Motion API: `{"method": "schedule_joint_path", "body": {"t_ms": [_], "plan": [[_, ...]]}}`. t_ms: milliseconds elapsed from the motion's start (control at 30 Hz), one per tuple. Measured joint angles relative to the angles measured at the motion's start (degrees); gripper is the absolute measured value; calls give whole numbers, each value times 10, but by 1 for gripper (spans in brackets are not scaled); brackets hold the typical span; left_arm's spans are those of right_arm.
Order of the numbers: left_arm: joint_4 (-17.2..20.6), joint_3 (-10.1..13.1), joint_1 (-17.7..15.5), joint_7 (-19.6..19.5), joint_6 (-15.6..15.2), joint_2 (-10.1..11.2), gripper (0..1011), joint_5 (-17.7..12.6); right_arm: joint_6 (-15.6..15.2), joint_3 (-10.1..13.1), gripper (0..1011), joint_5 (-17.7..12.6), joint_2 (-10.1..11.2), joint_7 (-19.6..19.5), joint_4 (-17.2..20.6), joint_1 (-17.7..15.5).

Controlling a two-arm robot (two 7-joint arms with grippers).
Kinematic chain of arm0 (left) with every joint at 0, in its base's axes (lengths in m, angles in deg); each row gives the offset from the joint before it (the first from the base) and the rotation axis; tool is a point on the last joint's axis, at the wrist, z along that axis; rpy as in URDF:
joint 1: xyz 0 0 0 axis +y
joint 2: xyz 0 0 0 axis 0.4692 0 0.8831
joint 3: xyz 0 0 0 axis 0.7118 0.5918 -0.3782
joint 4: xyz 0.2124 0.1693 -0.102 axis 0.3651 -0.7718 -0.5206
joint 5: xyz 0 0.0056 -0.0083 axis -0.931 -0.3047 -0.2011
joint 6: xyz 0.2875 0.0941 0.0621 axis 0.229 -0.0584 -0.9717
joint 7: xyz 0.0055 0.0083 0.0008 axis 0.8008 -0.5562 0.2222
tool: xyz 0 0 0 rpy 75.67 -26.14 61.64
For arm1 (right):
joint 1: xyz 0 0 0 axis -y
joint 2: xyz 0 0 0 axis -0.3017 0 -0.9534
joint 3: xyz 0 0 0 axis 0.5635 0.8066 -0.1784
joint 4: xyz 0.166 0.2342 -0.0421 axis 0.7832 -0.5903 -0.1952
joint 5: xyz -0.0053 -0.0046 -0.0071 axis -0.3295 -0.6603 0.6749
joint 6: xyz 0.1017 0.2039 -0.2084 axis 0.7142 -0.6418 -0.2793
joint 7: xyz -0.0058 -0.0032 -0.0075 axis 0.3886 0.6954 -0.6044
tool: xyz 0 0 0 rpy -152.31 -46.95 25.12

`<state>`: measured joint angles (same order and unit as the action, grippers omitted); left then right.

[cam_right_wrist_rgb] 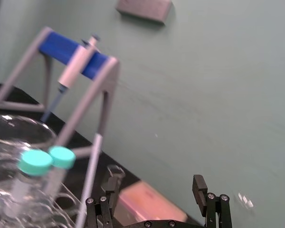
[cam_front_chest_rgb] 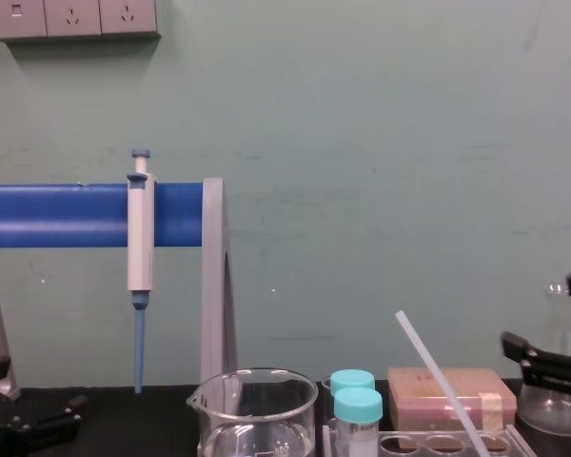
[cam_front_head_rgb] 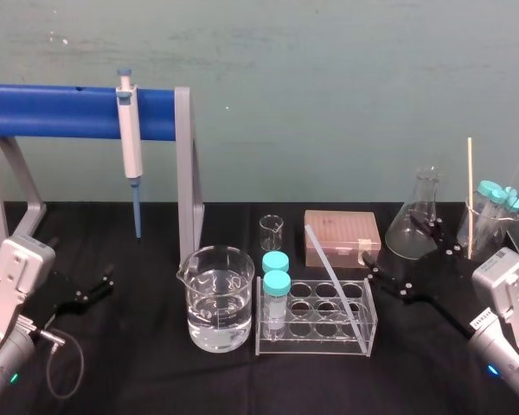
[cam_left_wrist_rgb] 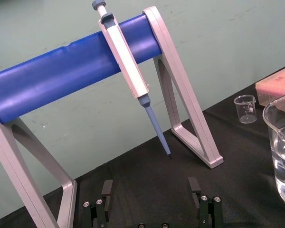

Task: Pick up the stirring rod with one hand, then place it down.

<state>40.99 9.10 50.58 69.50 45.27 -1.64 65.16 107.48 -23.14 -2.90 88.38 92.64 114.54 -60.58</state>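
The stirring rod (cam_front_head_rgb: 331, 278) is a thin translucent white rod. It leans in the clear test tube rack (cam_front_head_rgb: 363, 341), its upper end tilted toward the back left. The chest view shows the stirring rod (cam_front_chest_rgb: 440, 381) slanting up out of the rack. My right gripper (cam_front_head_rgb: 400, 244) hangs open just right of the rack, close to the rod and apart from it, with nothing between its fingers. In the right wrist view the rod (cam_right_wrist_rgb: 89, 180) stands just outside one finger (cam_right_wrist_rgb: 110, 186) of the right gripper (cam_right_wrist_rgb: 154, 186). My left gripper (cam_front_head_rgb: 80, 266) rests open at the table's left, in front of the pipette stand.
A water-filled beaker (cam_front_head_rgb: 218, 298) stands left of the rack, which holds two teal-capped tubes (cam_front_head_rgb: 276, 290). Behind are a small beaker (cam_front_head_rgb: 271, 232), a pink box (cam_front_head_rgb: 342, 238) and a conical flask (cam_front_head_rgb: 419, 223). A pipette (cam_front_head_rgb: 130, 138) hangs on the blue-barred stand (cam_front_head_rgb: 187, 173). Glassware with a wooden stick (cam_front_head_rgb: 470, 197) crowds the far right.
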Motion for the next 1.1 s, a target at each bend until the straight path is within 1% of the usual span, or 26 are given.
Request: {"method": "schedule_joint_path", "body": {"t_ms": [33, 100, 167, 200, 300, 333, 433, 533, 633, 867, 900, 1067, 1100], "plan": [[0, 0, 0, 0, 0, 0, 1000, 0, 12, -2, 1003, 2, -1, 10, 0, 3], [0, 0, 0, 0, 0, 0, 1000, 0, 23, -4, 1003, 2, -3, 21, -1, 7], [0, 0, 0, 0, 0, 0, 1000, 0, 36, -8, 1003, -1, -6, 40, -6, 13], [0, 0, 0, 0, 0, 0, 1000, 0, 42, -10, 1003, -6, -9, 54, -10, 17], [0, 0, 0, 0, 0, 0, 1000, 0, 48, -13, 1003, -20, -15, 76, -18, 25], [0, 0, 0, 0, 0, 0, 1000, 0, 51, -16, 1003, -31, -19, 93, -26, 31], [0, 0, 0, 0, 0, 0, 1000, 0, 54, -19, 1003, -50, -26, 119, -38, 42], [0, 0, 0, 0, 0, 0, 1000, 0, 54, -22, 1003, -81, -39, 158, -58, 58], [0, 0, 0, 0, 0, 0, 1000, 0, 50, -22, 1003, -99, -48, 181, -73, 69], [0, 0, 0, 0, 0, 0, 1000, 0, 40, -18, 1003, -128, -68, 221, -106, 91], [0, 0, 0, 0, 0, 0, 1000, 0, 40, -18, 1003, -128, -68, 221, -106, 91], [0, 0, 0, 0, 0, 0, 1000, 0, 26, -15, 1003, -154, -83, 257, -135, 109], [0, 0, 0, 0, 0, 0, 1000, 0, 20, -15, 1003, -163, -88, 269, -144, 114]]}}
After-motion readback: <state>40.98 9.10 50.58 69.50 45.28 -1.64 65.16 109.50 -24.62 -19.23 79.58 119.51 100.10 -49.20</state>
